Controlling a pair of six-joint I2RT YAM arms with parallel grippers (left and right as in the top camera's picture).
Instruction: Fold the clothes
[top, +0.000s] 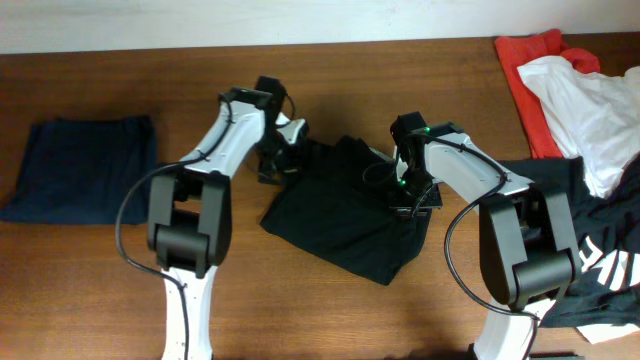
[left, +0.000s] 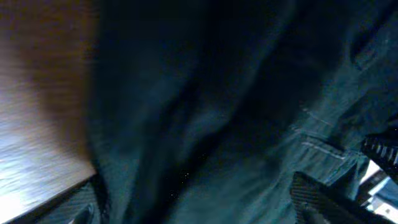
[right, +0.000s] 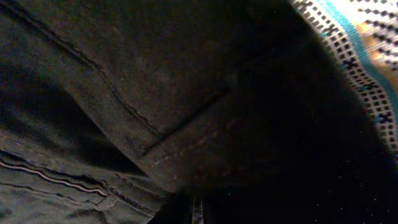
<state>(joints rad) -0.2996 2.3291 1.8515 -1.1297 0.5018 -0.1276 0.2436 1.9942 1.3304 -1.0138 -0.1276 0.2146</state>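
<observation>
Mid-fold on black garment (top: 340, 220), table centre: left gripper (top: 277, 158) and right gripper (top: 411, 194) sit at opposite edges, the left still open, cloth hiding whether the right grips; next likely calls for carrying both edges over together.

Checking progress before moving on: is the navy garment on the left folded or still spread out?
Folded: the navy garment lies as a compact, flat rectangle with fairly straight edges and nothing sticking out.

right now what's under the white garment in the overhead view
Under the white garment, a red garment sticks out along one side, and its lower edge overlaps a black printed garment. Anything else beneath is covered.
</observation>
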